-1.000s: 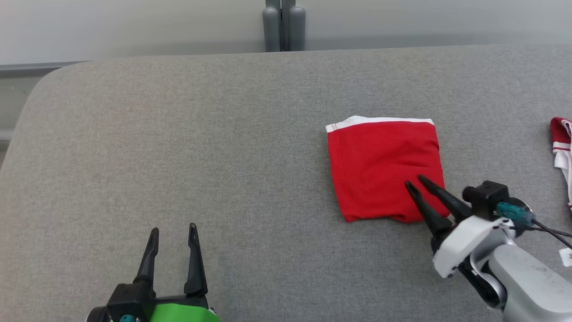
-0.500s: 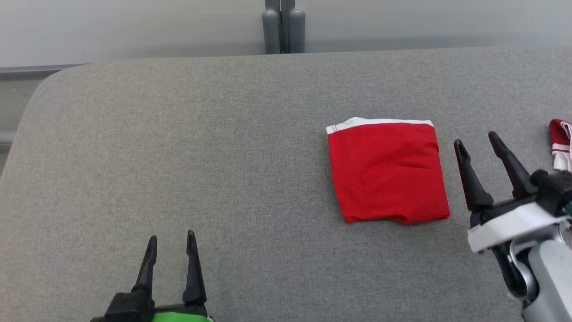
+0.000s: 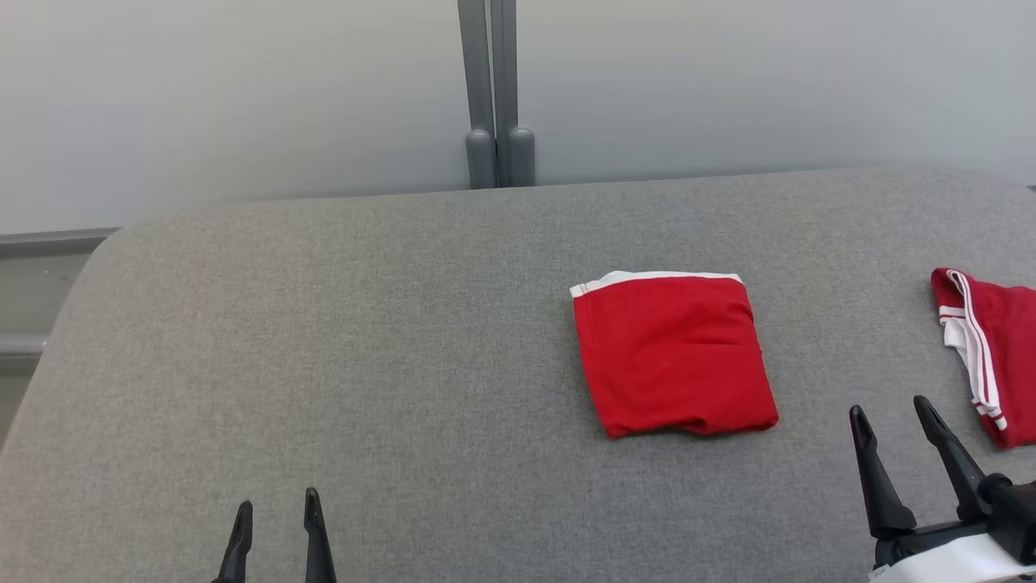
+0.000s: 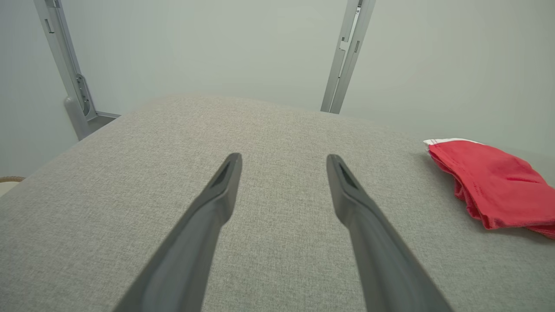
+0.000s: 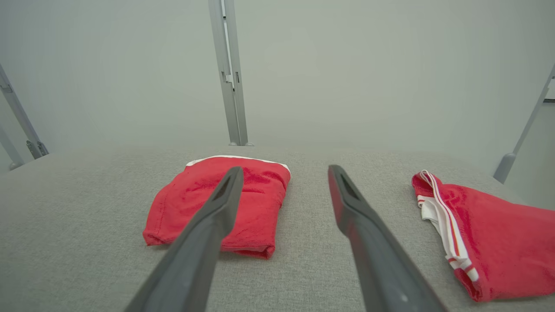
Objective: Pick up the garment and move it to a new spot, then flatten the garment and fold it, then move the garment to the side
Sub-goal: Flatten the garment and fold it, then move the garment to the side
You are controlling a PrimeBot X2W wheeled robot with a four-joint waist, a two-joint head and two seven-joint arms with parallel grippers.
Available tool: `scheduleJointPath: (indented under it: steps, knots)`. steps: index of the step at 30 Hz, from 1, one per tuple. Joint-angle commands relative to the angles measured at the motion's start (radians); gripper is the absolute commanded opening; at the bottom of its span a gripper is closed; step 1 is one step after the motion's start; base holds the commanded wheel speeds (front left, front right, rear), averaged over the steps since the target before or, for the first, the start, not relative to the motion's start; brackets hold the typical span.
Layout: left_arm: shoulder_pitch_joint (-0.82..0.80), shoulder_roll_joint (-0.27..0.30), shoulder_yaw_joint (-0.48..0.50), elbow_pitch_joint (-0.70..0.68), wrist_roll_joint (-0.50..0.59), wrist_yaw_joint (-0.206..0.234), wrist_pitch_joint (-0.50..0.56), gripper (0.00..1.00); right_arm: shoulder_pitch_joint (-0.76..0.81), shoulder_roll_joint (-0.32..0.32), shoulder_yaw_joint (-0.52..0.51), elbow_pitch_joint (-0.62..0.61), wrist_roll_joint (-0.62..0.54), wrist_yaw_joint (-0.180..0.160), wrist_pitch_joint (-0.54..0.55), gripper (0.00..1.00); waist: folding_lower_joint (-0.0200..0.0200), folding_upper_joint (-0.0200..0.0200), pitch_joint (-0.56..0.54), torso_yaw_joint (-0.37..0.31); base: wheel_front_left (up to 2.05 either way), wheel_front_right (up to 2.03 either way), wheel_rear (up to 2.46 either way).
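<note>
Ahead and left of the right gripper, its fingers apart and empty, the folded garment looked liable to unfold if pinched by one layer while being moved aside.

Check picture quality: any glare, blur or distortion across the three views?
Head view: soft even light, no glare, folded red garment sharp with a thin shadow at its near edge. Left wrist view: metal posts tilt, a wide-angle skew. Right wrist view: fingers soften toward the lens; wall looks hazy.

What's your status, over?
Left gripper open, empty. Right gripper open, beside folded red garment, not touching. Second red garment folded farther right, apart.
</note>
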Motion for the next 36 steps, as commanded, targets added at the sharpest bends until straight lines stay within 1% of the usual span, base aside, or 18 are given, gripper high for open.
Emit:
scheduleJointPath:
  steps: [1, 5, 11, 18, 21, 22, 24, 25, 28, 30, 32, 34, 36]
  knots:
    - [0.015, 0.003, 0.008, 0.004, 0.007, -0.008, 0.000, 1.00, 0.013, 0.001, -0.012, 0.000, -0.007, 0.000, -0.002, 1.00, 0.0000, 0.0000, -0.025, -0.012, 0.00, 0.00, 0.00]
    - [0.030, 0.003, 0.025, 0.018, 0.014, -0.024, 0.000, 1.00, 0.034, 0.009, -0.039, 0.014, -0.013, 0.000, -0.002, 1.00, 0.0000, 0.0000, -0.040, -0.017, 0.00, 0.00, 0.00]
    - [0.039, 0.003, 0.042, 0.034, 0.020, -0.044, 0.000, 1.00, 0.043, 0.012, -0.043, 0.036, -0.014, 0.000, -0.002, 1.00, 0.0000, 0.0000, -0.051, -0.022, 0.00, 0.00, 0.00]
    - [0.025, 0.003, 0.042, 0.038, 0.025, -0.051, 0.000, 1.00, 0.043, 0.020, -0.028, 0.053, -0.001, 0.000, -0.002, 1.00, 0.0000, 0.0000, -0.047, -0.015, 0.00, 0.00, 0.00]
    - [0.017, 0.003, 0.039, 0.033, 0.026, -0.047, 0.000, 1.00, 0.018, 0.045, -0.036, 0.066, 0.051, 0.000, -0.002, 1.00, 0.0000, 0.0000, -0.034, -0.012, 0.00, 0.00, 0.00]
    - [0.014, 0.003, 0.037, 0.032, 0.027, -0.046, 0.000, 1.00, 0.008, 0.043, -0.029, 0.078, 0.067, 0.000, -0.002, 1.00, 0.0000, 0.0000, -0.028, -0.009, 0.00, 0.00, 0.00]
    - [0.003, 0.003, 0.024, 0.032, 0.025, -0.041, 0.000, 1.00, -0.031, 0.038, -0.003, 0.130, 0.124, 0.000, 0.009, 1.00, 0.0000, 0.0000, -0.010, -0.003, 0.00, 0.00, 0.00]
    - [-0.008, 0.003, 0.012, 0.033, 0.022, -0.039, 0.000, 1.00, -0.071, 0.025, 0.014, 0.150, 0.154, 0.000, 0.025, 1.00, 0.0000, 0.0000, 0.003, 0.003, 0.00, 0.00, 0.00]
    - [-0.037, 0.003, -0.026, 0.038, 0.015, -0.034, 0.000, 1.00, -0.182, 0.003, 0.037, 0.234, 0.219, 0.000, 0.121, 1.00, 0.0000, 0.0000, 0.045, 0.023, 0.00, 0.00, 0.00]
    - [-0.071, 0.003, -0.058, 0.033, 0.013, -0.028, 0.000, 1.00, -0.275, -0.011, 0.042, 0.295, 0.252, 0.000, 0.186, 1.00, 0.0000, 0.0000, 0.088, 0.046, 0.00, 0.00, 0.00]
    - [-0.091, 0.003, -0.093, 0.041, 0.015, -0.024, 0.000, 1.00, -0.347, -0.012, 0.048, 0.375, 0.291, 0.000, 0.256, 1.00, 0.0000, 0.0000, 0.116, 0.076, 0.00, 0.00, 0.00]
    - [-0.109, 0.004, -0.117, 0.047, 0.007, -0.012, 0.000, 1.00, -0.417, -0.025, 0.044, 0.445, 0.308, 0.000, 0.293, 1.00, 0.0000, 0.0000, 0.138, 0.109, 0.00, 0.00, 0.00]
    - [-0.123, 0.003, -0.134, 0.050, -0.001, -0.002, 0.000, 1.00, -0.472, -0.019, 0.039, 0.528, 0.338, 0.000, 0.329, 1.00, 0.0000, 0.0000, 0.156, 0.141, 0.00, 0.00, 0.00]
